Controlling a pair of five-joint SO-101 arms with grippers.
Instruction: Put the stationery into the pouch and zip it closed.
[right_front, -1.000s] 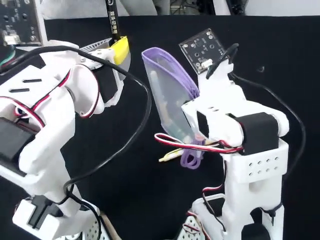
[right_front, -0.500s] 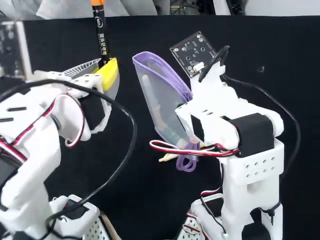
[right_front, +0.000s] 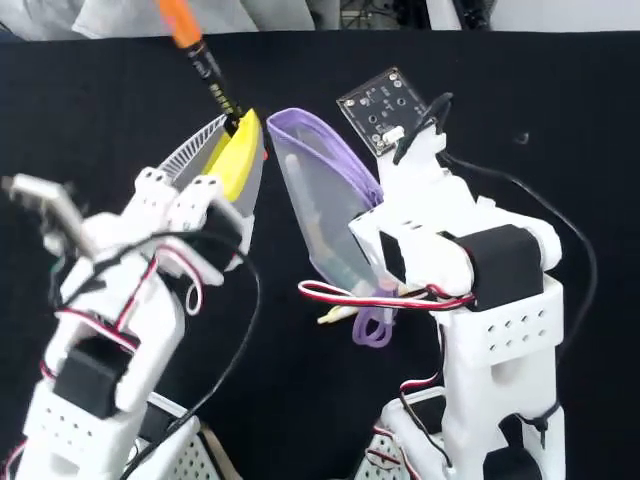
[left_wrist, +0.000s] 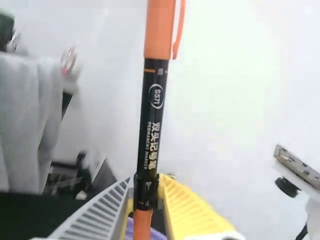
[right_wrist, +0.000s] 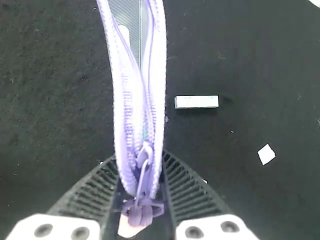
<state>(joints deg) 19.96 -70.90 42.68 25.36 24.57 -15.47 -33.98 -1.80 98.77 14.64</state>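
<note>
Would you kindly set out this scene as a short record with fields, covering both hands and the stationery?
left hand: shut on the marker, up beside the pouch
marker: black barrel, orange cap, pointing upward
right hand: shut on the pouch at its zip-pull end
pouch: clear, purple zip, held off the table, zip open
on table: white eraser-like block; small white scrap

A black tablecloth (right_front: 560, 120) is lying flat — a white scrap (right_wrist: 266, 154) is resting on it. Pale fabric (right_front: 120, 18) is bunching at eleven o'clock.
</note>
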